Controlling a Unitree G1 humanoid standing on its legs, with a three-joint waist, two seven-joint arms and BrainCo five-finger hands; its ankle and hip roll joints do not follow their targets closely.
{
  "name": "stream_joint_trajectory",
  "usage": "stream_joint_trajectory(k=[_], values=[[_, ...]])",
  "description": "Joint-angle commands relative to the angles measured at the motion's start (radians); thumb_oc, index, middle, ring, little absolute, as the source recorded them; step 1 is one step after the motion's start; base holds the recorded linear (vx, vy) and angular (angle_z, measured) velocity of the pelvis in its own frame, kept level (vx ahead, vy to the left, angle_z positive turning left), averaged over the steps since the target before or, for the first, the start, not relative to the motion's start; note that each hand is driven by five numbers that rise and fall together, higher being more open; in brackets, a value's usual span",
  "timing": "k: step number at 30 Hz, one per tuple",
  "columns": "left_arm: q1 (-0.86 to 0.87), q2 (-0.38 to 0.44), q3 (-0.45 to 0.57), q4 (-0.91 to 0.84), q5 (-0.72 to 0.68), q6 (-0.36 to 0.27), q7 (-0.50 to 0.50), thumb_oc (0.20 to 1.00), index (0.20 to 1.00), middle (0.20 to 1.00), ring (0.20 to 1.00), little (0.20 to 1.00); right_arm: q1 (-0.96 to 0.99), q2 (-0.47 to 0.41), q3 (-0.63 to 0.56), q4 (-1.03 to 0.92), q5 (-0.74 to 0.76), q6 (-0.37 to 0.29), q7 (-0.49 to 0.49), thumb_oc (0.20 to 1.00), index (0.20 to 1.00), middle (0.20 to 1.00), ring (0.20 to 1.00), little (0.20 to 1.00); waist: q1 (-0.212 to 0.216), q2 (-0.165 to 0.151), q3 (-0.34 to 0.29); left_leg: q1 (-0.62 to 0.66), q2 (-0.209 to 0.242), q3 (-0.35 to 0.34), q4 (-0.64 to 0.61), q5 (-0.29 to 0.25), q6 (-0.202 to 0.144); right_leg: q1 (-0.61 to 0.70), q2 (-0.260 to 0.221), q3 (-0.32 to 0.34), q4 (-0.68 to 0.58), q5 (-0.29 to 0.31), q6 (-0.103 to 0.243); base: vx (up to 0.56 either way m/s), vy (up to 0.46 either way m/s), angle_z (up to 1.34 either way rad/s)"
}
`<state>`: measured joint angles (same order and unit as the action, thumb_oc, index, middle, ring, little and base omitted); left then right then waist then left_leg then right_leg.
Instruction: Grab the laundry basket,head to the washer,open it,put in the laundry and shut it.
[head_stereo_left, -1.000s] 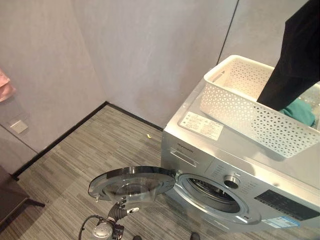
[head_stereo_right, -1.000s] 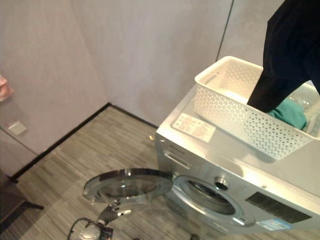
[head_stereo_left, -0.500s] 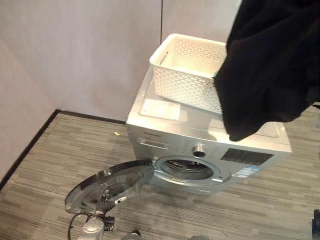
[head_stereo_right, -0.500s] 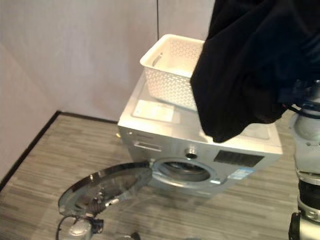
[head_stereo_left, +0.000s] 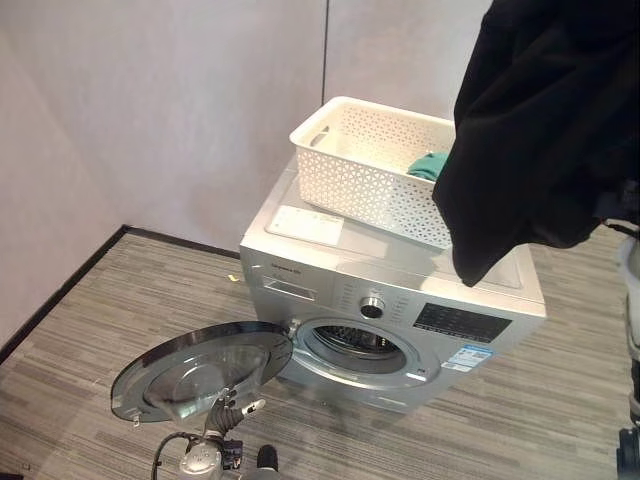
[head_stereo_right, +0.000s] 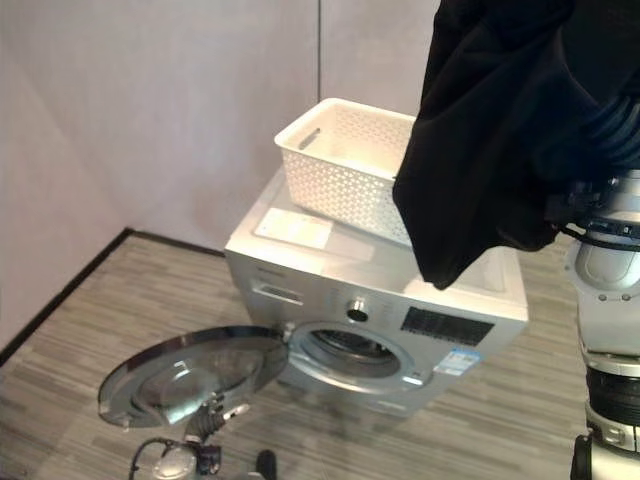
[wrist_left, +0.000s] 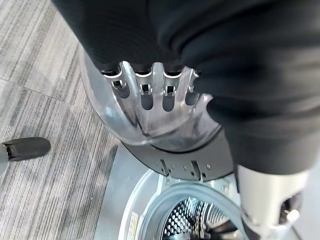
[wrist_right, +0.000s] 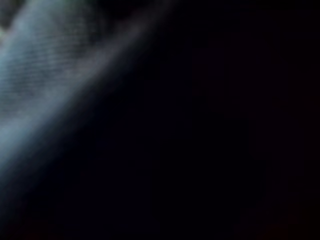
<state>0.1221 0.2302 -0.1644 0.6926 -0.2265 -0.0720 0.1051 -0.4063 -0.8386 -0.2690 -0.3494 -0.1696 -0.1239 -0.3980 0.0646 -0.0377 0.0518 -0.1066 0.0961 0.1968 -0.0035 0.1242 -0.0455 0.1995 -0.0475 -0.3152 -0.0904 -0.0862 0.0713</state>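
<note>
Black garment (head_stereo_left: 545, 130) hanging high at the right, draped over the right arm, bottom edge dangling above the washer's (head_stereo_left: 390, 300) top right corner. Right hand buried in that cloth: nearly closed, gripping it. Dark fabric pressed up against the right wrist camera.

Left hand (wrist_left: 150, 95) low at the washer door (head_stereo_left: 200, 370), seen in its own wrist view: silver fingers (wrist_left: 145, 87) spread straight and relaxed, grasping nothing, the clear bowl of the door glass right behind them. Whether touching the glass or just off it, cannot tell. Open drum (wrist_left: 195, 220) beyond the door.

Door swung wide open to the left, standing upright on its side hinge. Round drum opening (head_stereo_left: 355, 345) bare on the silver front.

White perforated basket (head_stereo_left: 370, 170) standing on top of the washer toward the back, a teal cloth (head_stereo_left: 430, 165) inside at its right end. Grey walls (head_stereo_left: 180, 110) behind, striped grey floor around.
</note>
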Motion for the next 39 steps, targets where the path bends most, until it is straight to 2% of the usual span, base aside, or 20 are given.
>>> stream_joint_trajectory(k=[1, 5, 6, 7, 9, 10, 11, 12, 13, 14, 18, 19, 24, 26, 30, 31, 32, 39], values=[[-0.081, 0.035, -0.065, -0.008, 0.01, -0.029, -0.009, 1.0, 1.0, 1.0, 1.0, 1.0, 0.005, -0.067, -0.102, -0.054, 0.069, -0.049, -0.007, 0.2, 0.2, 0.2, 0.2, 0.2, -0.004, -0.008, -0.029, -0.078, 0.067, -0.004, 0.064, 0.011, -0.047, -0.018, 0.013, 0.049, 0.065, -0.098, -0.036, -0.07, -0.101, 0.2], [-0.1, 0.038, -0.083, -0.025, 0.013, -0.024, -0.008, 1.0, 1.0, 1.0, 1.0, 1.0, -0.003, -0.088, -0.123, -0.062, 0.08, -0.059, -0.026, 0.2, 0.2, 0.2, 0.2, 0.2, -0.011, -0.003, -0.016, -0.1, 0.095, -0.02, 0.07, 0.06, -0.074, -0.026, 0.036, 0.048, 0.059, -0.092, -0.047, -0.11, -0.06, 0.21], [-0.114, 0.049, -0.093, -0.054, 0.017, -0.029, -0.003, 1.0, 1.0, 1.0, 1.0, 1.0, -0.024, -0.106, -0.111, -0.048, 0.088, -0.057, -0.033, 0.2, 0.2, 0.2, 0.2, 0.2, -0.016, -0.003, 0.004, -0.11, 0.114, -0.053, 0.074, 0.089, -0.103, -0.044, 0.039, 0.054, 0.066, -0.087, -0.054, -0.2, -0.024, 0.17], [-0.124, 0.062, -0.091, -0.084, 0.021, -0.034, 0.003, 1.0, 1.0, 1.0, 1.0, 1.0, -0.046, -0.122, -0.097, -0.044, 0.1, -0.059, -0.028, 0.2, 0.2, 0.2, 0.2, 0.2, -0.017, -0.01, 0.018, -0.106, 0.109, -0.095, 0.092, 0.074, -0.101, -0.063, 0.033, 0.064, 0.076, -0.078, -0.052, -0.24, -0.021, 0.14], [-0.136, 0.072, -0.088, -0.125, 0.023, -0.041, 0.009, 1.0, 1.0, 1.0, 1.0, 1.0, -0.067, -0.129, -0.065, -0.034, 0.13, -0.066, -0.018, 0.2, 0.2, 0.2, 0.2, 0.2, -0.033, -0.026, 0.018, -0.066, 0.098, -0.135, 0.146, -0.021, -0.076, -0.095, 0.009, 0.072, 0.081, -0.056, -0.045, -0.17, 0.033, -0.1], [-0.137, 0.073, -0.092, -0.15, 0.027, -0.042, 0.009, 1.0, 1.0, 1.0, 1.0, 1.0, -0.061, -0.121, -0.054, -0.03, 0.139, -0.068, -0.009, 0.2, 0.2, 0.2, 0.2, 0.2, -0.047, -0.026, 0.009, -0.019, 0.112, -0.12, 0.144, -0.069, -0.072, -0.107, 0.001, 0.063, 0.081, -0.053, -0.041, -0.1, 0.053, -0.14], [-0.135, 0.073, -0.091, -0.154, 0.027, -0.04, 0.009, 1.0, 1.0, 1.0, 1.0, 1.0, -0.063, -0.121, -0.052, -0.03, 0.139, -0.068, -0.009, 0.2, 0.2, 0.2, 0.2, 0.2, -0.046, -0.026, 0.01, -0.018, 0.111, -0.118, 0.142, -0.066, -0.07, -0.108, 0.001, 0.064, 0.081, -0.049, -0.04, -0.06, 0.121, -0.18], [-0.139, 0.073, -0.084, -0.198, 0.05, -0.039, 0.017, 1.0, 1.0, 1.0, 1.0, 1.0, -0.025, -0.11, -0.053, -0.039, 0.13, -0.064, 0.022, 0.2, 0.2, 0.2, 0.2, 0.2, -0.07, -0.007, -0.01, 0.06, 0.141, -0.092, 0.107, -0.083, -0.071, -0.121, -0.001, 0.05, 0.083, -0.046, -0.027, -0.03, 0.097, -0.31], [-0.135, 0.073, -0.085, -0.202, 0.052, -0.037, 0.017, 1.0, 1.0, 1.0, 1.0, 1.0, -0.017, -0.108, -0.057, -0.045, 0.13, -0.063, 0.025, 0.2, 0.2, 0.2, 0.2, 0.2, -0.068, -0.007, -0.012, 0.067, 0.142, -0.091, 0.094, -0.077, -0.072, -0.12, 0.001, 0.05, 0.082, -0.045, -0.027, 0.01, 0.179, -0.31], [-0.14, 0.069, -0.073, -0.225, 0.077, -0.042, 0.024, 1.0, 1.0, 1.0, 1.0, 1.0, 0.044, -0.07, -0.068, -0.071, 0.147, -0.07, 0.077, 0.2, 0.2, 0.2, 0.2, 0.2, -0.092, 0.015, -0.034, 0.1, 0.145, -0.071, 0.036, -0.078, -0.073, -0.122, 0.001, 0.053, 0.091, -0.043, -0.017, 0.06, 0.123, -0.09], [-0.131, 0.07, -0.063, -0.259, 0.089, -0.049, 0.026, 1.0, 1.0, 1.0, 1.0, 1.0, 0.139, -0.016, -0.058, -0.102, 0.203, -0.082, 0.157, 0.2, 0.2, 0.2, 0.2, 0.2, -0.095, 0.028, -0.058, 0.128, 0.122, -0.091, -0.007, -0.089, -0.073, -0.109, -0.01, 0.07, 0.085, -0.039, -0.01, 0.03, 0.116, 0.07], [-0.118, 0.068, -0.053, -0.285, 0.083, -0.052, 0.013, 1.0, 1.0, 1.0, 1.0, 1.0, 0.199, 0.012, -0.039, -0.106, 0.231, -0.079, 0.209, 0.2, 0.2, 0.2, 0.2, 0.2, -0.1, 0.036, -0.054, 0.134, 0.11, -0.098, -0.004, -0.103, -0.071, -0.103, -0.018, 0.08, 0.089, -0.039, -0.009, -0.02, 0.105, -0.02], [-0.078, 0.073, -0.035, -0.302, 0.064, -0.056, -0.017, 1.0, 1.0, 1.0, 1.0, 1.0, 0.311, 0.083, 0.046, -0.113, 0.332, -0.068, 0.349, 0.2, 0.2, 0.2, 0.2, 0.2, -0.105, 0.042, -0.056, 0.15, 0.081, -0.076, -0.007, -0.122, -0.054, -0.111, -0.047, 0.11, 0.095, -0.019, 0.01, 0.0, 0.098, -0.04], [-0.066, 0.076, -0.029, -0.305, 0.063, -0.056, -0.027, 1.0, 1.0, 1.0, 1.0, 1.0, 0.337, 0.089, 0.062, -0.119, 0.36, -0.061, 0.385, 0.2, 0.2, 0.2, 0.2, 0.2, -0.104, 0.044, -0.058, 0.156, 0.075, -0.065, -0.011, -0.124, -0.05, -0.114, -0.054, 0.117, 0.096, -0.015, 0.013, 0.0, 0.057, -0.17], [-0.035, 0.092, -0.01, -0.328, 0.055, -0.06, -0.069, 1.0, 1.0, 1.0, 1.0, 1.0, 0.517, 0.089, 0.143, -0.121, 0.524, -0.018, 0.548, 0.2, 0.2, 0.2, 0.2, 0.2, -0.116, 0.045, -0.051, 0.169, 0.06, -0.028, -0.038, -0.12, -0.045, -0.131, -0.078, 0.13, 0.097, 0.003, 0.031, -0.01, 0.066, -0.19], [-0.033, 0.093, -0.011, -0.329, 0.055, -0.059, -0.069, 1.0, 1.0, 1.0, 1.0, 1.0, 0.519, 0.089, 0.142, -0.121, 0.525, -0.018, 0.549, 0.2, 0.2, 0.2, 0.2, 0.2, -0.114, 0.045, -0.053, 0.17, 0.06, -0.026, -0.039, -0.12, -0.045, -0.131, -0.078, 0.131, 0.098, 0.003, 0.031, -0.02, 0.057, -0.3], [-0.023, 0.107, -0.01, -0.354, 0.054, -0.064, -0.087, 1.0, 1.0, 1.0, 1.0, 1.0, 0.575, 0.085, 0.169, -0.123, 0.55, 0.003, 0.596, 0.2, 0.2, 0.2, 0.2, 0.2, -0.119, 0.046, -0.049, 0.172, 0.057, -0.017, -0.047, -0.118, -0.043, -0.14, -0.084, 0.137, 0.098, 0.008, 0.036, -0.01, 0.036, -0.36], [-0.043, 0.192, -0.058, -0.489, 0.046, -0.077, -0.143, 1.0, 1.0, 1.0, 1.0, 1.0, 0.601, 0.067, 0.252, -0.102, 0.633, 0.037, 0.65, 0.2, 0.2, 0.2, 0.2, 0.2, -0.123, 0.052, -0.041, 0.178, 0.049, 0.001, -0.062, -0.114, -0.039, -0.15, -0.097, 0.146, 0.093, 0.019, 0.049, 0.0, 0.024, -0.14]])
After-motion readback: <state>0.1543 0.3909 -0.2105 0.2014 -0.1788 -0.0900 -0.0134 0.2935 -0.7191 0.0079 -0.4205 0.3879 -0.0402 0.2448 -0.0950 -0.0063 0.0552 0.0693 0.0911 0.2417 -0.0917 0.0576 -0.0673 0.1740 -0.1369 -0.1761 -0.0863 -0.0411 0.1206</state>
